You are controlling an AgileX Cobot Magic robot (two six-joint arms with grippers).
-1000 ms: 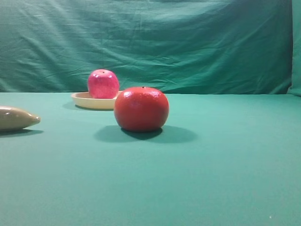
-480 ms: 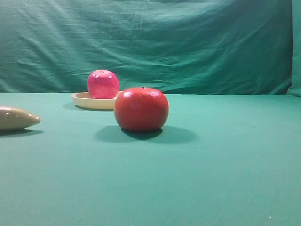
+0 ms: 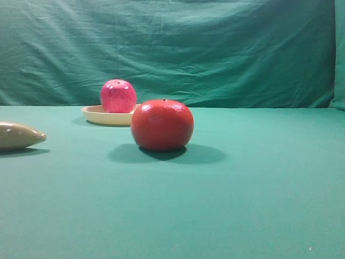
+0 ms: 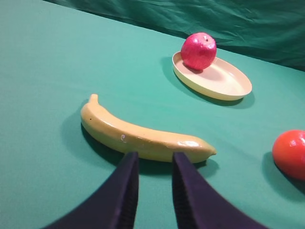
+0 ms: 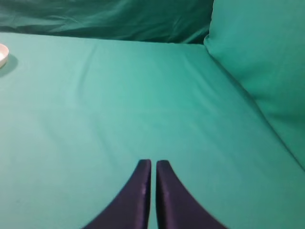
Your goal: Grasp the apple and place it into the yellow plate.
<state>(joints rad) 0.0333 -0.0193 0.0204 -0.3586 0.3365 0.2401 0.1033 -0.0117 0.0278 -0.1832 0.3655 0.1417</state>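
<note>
1. One glossy crimson-pink apple [image 4: 198, 50] sits inside one shallow cream-yellow plate [image 4: 224, 83].
2. One orange-red round fruit [image 3: 162, 124] and one yellow banana [image 4: 138, 137] lie on the green worktop [image 3: 242, 205].
3. Left pincer [image 4: 154, 160] slightly apart, empty; right pincer [image 5: 153, 166] together.

Green cloth-covered table [image 3: 259, 189] — on it the yellow plate [image 3: 97, 115], an orange-red fruit [image 3: 162, 124], a banana [image 4: 138, 136].

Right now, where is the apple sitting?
The apple sits inside the yellow plate, at its far-left end in the left wrist view. In the exterior high view it is left of centre, behind the orange-red fruit.
</note>
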